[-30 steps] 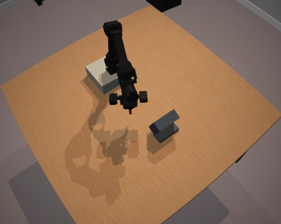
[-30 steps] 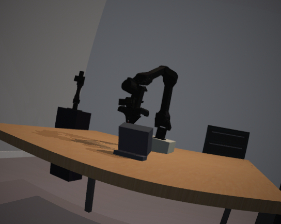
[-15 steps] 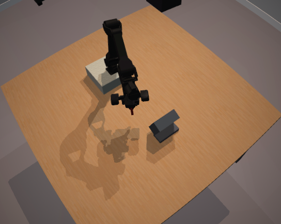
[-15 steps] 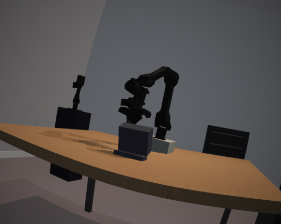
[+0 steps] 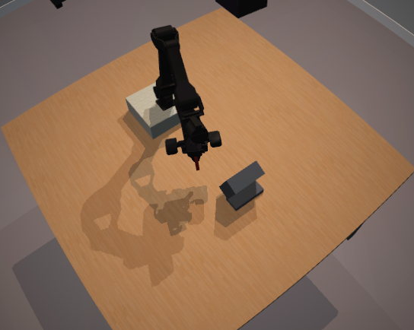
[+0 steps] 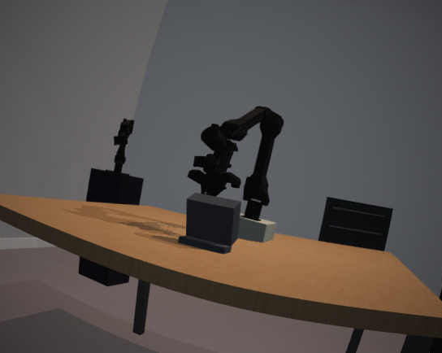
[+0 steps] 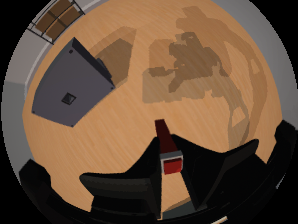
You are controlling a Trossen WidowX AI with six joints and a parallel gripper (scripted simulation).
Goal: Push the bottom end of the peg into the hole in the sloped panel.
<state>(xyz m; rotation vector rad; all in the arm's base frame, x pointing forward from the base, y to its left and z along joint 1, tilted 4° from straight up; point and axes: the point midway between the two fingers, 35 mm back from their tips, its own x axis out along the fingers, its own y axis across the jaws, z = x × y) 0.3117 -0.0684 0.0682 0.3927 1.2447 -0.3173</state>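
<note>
My gripper [image 5: 195, 156] [image 6: 212, 191] [image 7: 164, 139] is shut on the red peg [image 5: 197, 165] [image 7: 161, 131], high above the table. The peg looks flat-sided; its bright red near end has a pale rim, and its dark red far end sticks out past the fingertips. The dark grey sloped panel [image 5: 241, 178] [image 6: 212, 221] [image 7: 52, 89] stands apart from the peg, at the left in the wrist view. Its one hole [image 7: 69, 98] looks square, set as a diamond in the wrist view. The hole does not show in the top and exterior views, and the peg is mostly hidden in the exterior view.
The panel stands on a dark base plate [image 5: 249, 198] [image 6: 205, 245] on the wooden table [image 5: 310, 213] [image 6: 311, 272]. The arm's pale block [image 5: 166, 127] [image 6: 252, 233] is behind the gripper. Arm shadows fall on the table beside the panel.
</note>
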